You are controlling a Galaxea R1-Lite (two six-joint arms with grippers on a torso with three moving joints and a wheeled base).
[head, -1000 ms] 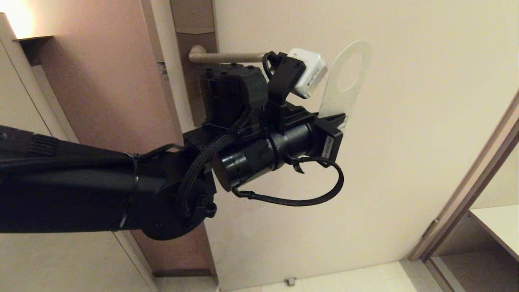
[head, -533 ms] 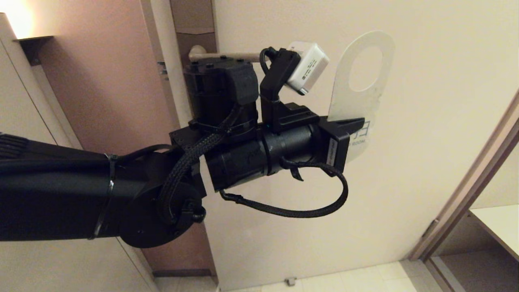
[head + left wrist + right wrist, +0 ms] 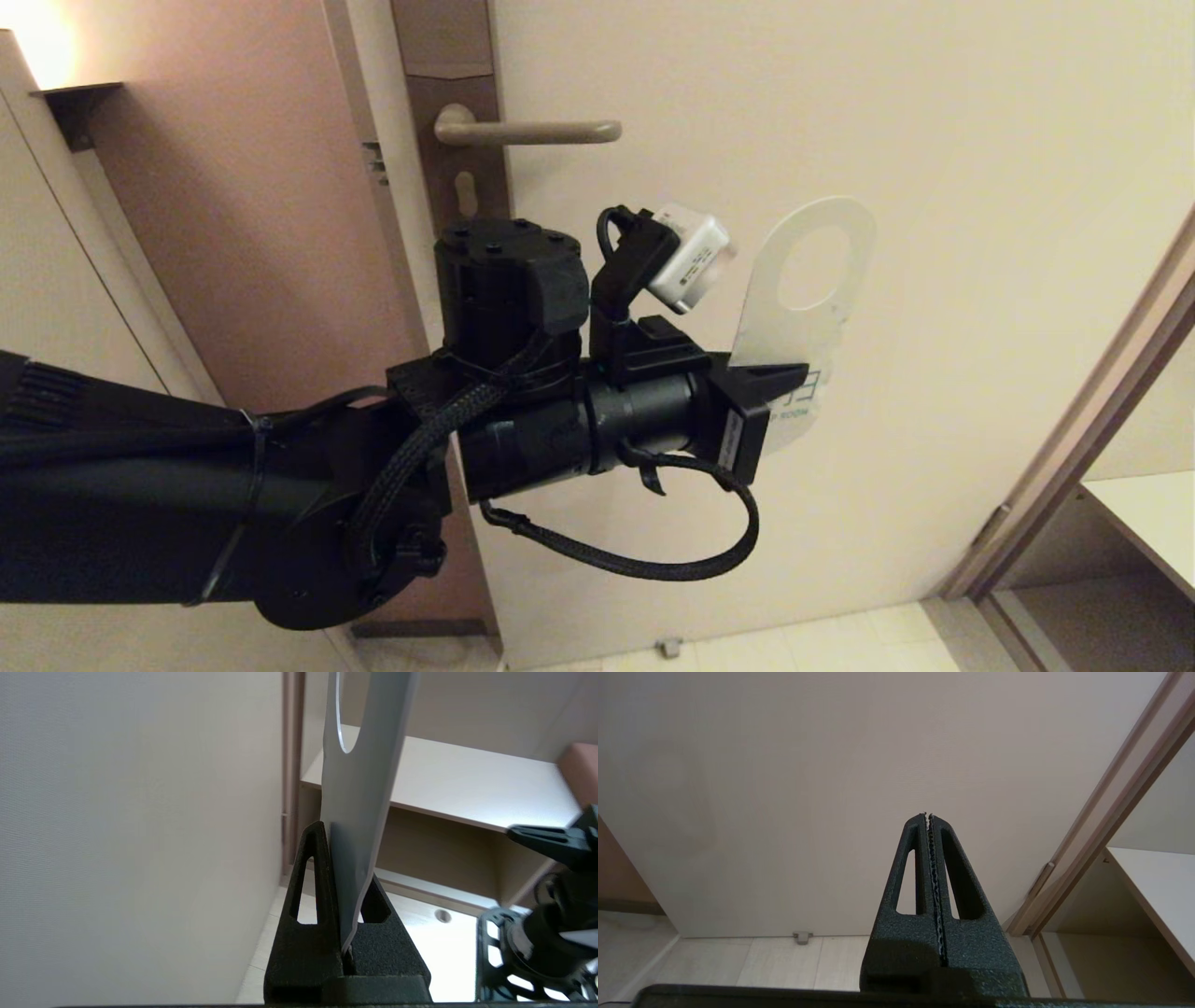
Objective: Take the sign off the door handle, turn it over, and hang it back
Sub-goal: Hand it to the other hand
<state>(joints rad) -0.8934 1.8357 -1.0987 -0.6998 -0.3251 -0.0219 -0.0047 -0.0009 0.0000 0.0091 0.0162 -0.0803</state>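
The door handle (image 3: pixel 527 132) is a slim horizontal lever, bare, with nothing hanging on it. The sign (image 3: pixel 761 322) is below and to the right of the handle's tip, clear of it. It stands upright in front of the door with its oval hole uppermost and its white side, showing part of the word "ROOM", turned toward the head camera. My left gripper (image 3: pixel 780 378) is shut on the sign's lower part. In the left wrist view the sign (image 3: pixel 364 788) rises edge-on from between the left gripper's (image 3: pixel 345 858) black fingers. My right gripper (image 3: pixel 928 815) is shut and empty, low down and pointing at the door.
The handle sits on a tall brown lock plate (image 3: pixel 448 56) with a keyhole (image 3: pixel 464 194) below it. The pale door (image 3: pixel 980 233) fills the background. A door frame (image 3: pixel 1074 448) and a shelf (image 3: pixel 1153 523) stand at right. A small door stop (image 3: pixel 667 646) sits on the floor.
My left arm has dropped down a little with the sign. The whole handle now shows.
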